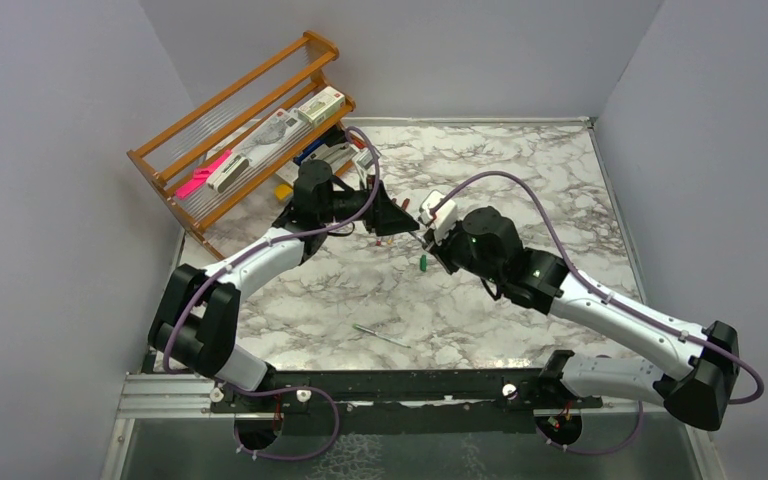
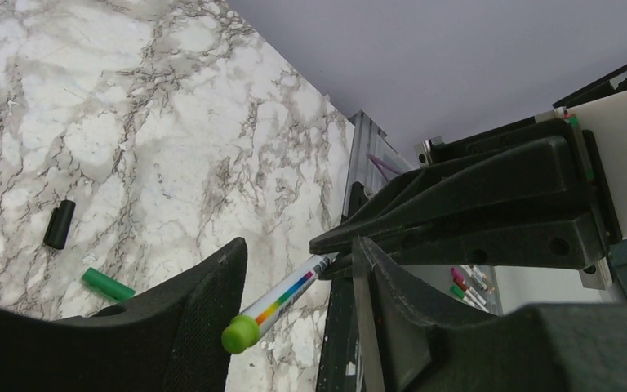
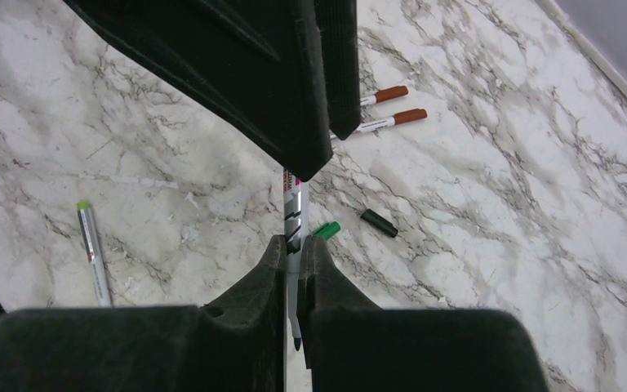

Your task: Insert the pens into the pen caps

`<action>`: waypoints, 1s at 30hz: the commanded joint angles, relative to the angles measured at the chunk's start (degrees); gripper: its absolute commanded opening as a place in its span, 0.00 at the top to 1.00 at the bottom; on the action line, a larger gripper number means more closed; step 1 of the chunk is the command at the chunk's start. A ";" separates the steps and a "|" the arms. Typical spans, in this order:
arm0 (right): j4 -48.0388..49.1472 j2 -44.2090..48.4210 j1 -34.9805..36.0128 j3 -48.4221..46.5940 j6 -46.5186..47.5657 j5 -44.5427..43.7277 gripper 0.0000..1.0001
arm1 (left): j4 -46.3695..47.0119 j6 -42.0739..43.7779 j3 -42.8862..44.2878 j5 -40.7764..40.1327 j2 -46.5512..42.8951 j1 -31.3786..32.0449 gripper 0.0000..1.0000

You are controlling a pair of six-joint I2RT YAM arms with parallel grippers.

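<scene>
My right gripper (image 3: 294, 242) is shut on a white pen (image 3: 293, 214) whose dark tip points back between its fingers. The pen's other end, with a rainbow band and a light-green end (image 2: 241, 333), reaches between the fingers of my left gripper (image 2: 298, 249), which stand apart around it without pinching. In the top view both grippers meet mid-table, left gripper (image 1: 388, 215) and right gripper (image 1: 428, 240). A green cap (image 3: 326, 230) and a black cap (image 3: 378, 223) lie on the marble roughly beneath them. Two pens with red-brown caps (image 3: 392, 121) lie farther off. Another pen (image 1: 380, 335) lies nearer the bases.
A wooden rack (image 1: 240, 130) with a pink marker (image 1: 203, 175) and boxes stands at the back left, a yellow block (image 1: 282, 190) at its foot. Grey walls close in the marble table (image 1: 520, 180) on three sides.
</scene>
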State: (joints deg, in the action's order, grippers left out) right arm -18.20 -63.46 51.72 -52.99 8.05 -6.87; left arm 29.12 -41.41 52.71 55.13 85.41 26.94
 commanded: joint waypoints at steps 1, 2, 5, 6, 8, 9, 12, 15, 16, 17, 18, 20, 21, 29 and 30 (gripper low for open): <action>-0.53 1.55 -0.51 -1.94 0.76 -3.03 0.99 | 1.90 0.89 1.84 1.98 0.34 0.55 0.53; -0.57 1.43 -0.55 -1.94 0.78 -3.36 0.99 | 1.96 0.89 1.84 1.99 0.39 0.65 0.57; -0.61 1.00 -0.74 -2.03 0.67 -3.86 0.99 | 1.98 1.23 1.90 2.15 0.72 0.99 0.77; -0.57 0.88 -0.76 -2.03 0.67 -3.86 0.99 | 1.94 1.36 1.88 2.10 0.84 1.07 0.83; -0.10 0.90 -0.79 -1.90 0.34 -4.08 0.99 | 1.94 1.43 1.83 1.13 0.97 1.10 1.00; 0.37 0.98 -0.75 -1.74 0.05 -4.59 0.99 | 1.97 1.50 1.76 0.30 1.05 1.10 1.00; 3.12 2.26 -0.75 -0.49 -1.25 -7.96 0.99 | 1.99 1.45 1.57 -2.94 1.44 1.10 1.00; 8.59 5.31 -0.75 1.87 -3.43 -12.57 0.82 | 4.50 -1.67 2.05 -4.59 2.67 0.85 1.00; 10.50 6.78 -0.75 2.79 -4.00 -13.88 0.75 | 5.91 -3.38 2.31 -4.71 3.18 0.72 1.00; 12.46 8.16 -0.75 4.25 -4.32 -15.34 0.69 | 7.15 -5.44 2.58 -4.87 3.76 0.52 1.00; 15.01 9.78 -0.76 5.54 -4.25 -17.11 0.64 | 8.50 -7.36 2.88 -5.13 4.34 0.30 1.00; 20.30 12.21 -0.95 8.37 -3.59 -20.83 0.58 | 11.64 -13.58 3.17 -5.54 5.68 -0.07 1.00; 22.60 13.19 -1.47 9.59 -3.81 -23.13 0.55 | 14.07 -16.36 3.30 -5.30 6.44 -0.20 1.00; 35.07 19.57 -15.69 16.13 -17.14 -7.27 0.39 | 49.94 -49.66 3.81 -5.63 17.24 -0.48 1.00; 36.32 19.90 -18.44 16.74 -19.60 -3.72 0.37 | 60.31 -56.24 4.70 -6.41 19.85 -0.47 1.00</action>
State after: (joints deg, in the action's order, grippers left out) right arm 8.69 -45.52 40.53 -38.48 -1.74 -21.47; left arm 55.40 -71.81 54.74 50.94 98.54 26.59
